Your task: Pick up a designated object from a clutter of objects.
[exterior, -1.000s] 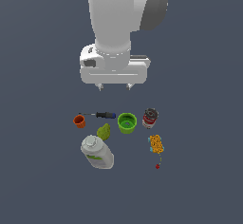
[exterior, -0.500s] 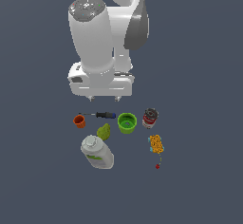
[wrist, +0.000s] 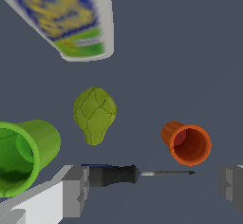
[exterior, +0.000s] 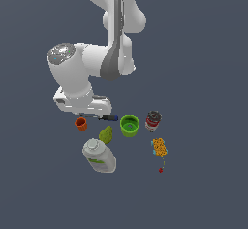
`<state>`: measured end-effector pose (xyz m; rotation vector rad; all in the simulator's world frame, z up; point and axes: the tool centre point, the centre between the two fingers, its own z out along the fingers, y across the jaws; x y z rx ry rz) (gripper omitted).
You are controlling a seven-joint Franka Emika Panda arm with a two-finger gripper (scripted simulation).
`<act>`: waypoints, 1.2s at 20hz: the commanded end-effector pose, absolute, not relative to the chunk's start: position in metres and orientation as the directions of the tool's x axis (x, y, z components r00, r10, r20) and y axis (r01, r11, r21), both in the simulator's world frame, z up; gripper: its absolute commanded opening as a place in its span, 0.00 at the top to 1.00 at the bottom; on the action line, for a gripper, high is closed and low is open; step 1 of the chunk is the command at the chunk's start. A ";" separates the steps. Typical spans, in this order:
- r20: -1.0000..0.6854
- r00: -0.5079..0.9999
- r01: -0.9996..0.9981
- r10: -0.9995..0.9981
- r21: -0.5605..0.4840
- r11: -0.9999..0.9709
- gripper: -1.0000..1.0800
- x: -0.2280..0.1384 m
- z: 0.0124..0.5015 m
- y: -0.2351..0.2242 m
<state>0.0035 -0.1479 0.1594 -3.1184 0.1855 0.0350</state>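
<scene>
Wrist view: screwdriver (wrist: pixel 124 174) beside orange-red cup (wrist: pixel 187 143)

Flat, even simulator light, no cast shadows; coarse, soft textures in the wrist view.

Plain dark grey-blue ground (exterior: pixel 208 53) beneath and around, flat, unmarked.

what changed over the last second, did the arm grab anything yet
The arm swung toward the exterior view's left and dropped lower; its gripper now hangs open just above the screwdriver, close to the orange-red cup. Nothing has been grasped. The cup, green cup, pear, white bottle, can and orange patterned item have not moved.
</scene>
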 end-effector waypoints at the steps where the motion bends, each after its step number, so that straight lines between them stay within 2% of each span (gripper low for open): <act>1: -0.015 0.990 -0.140 -0.140 -0.014 -0.990 0.04 0.000 0.139 -0.168; 11: -0.001 0.982 -0.191 -0.191 -0.002 -0.982 0.04 -0.017 0.092 -0.213; 24: -0.001 0.981 -0.195 -0.195 0.000 -0.981 0.04 -0.019 0.068 -0.217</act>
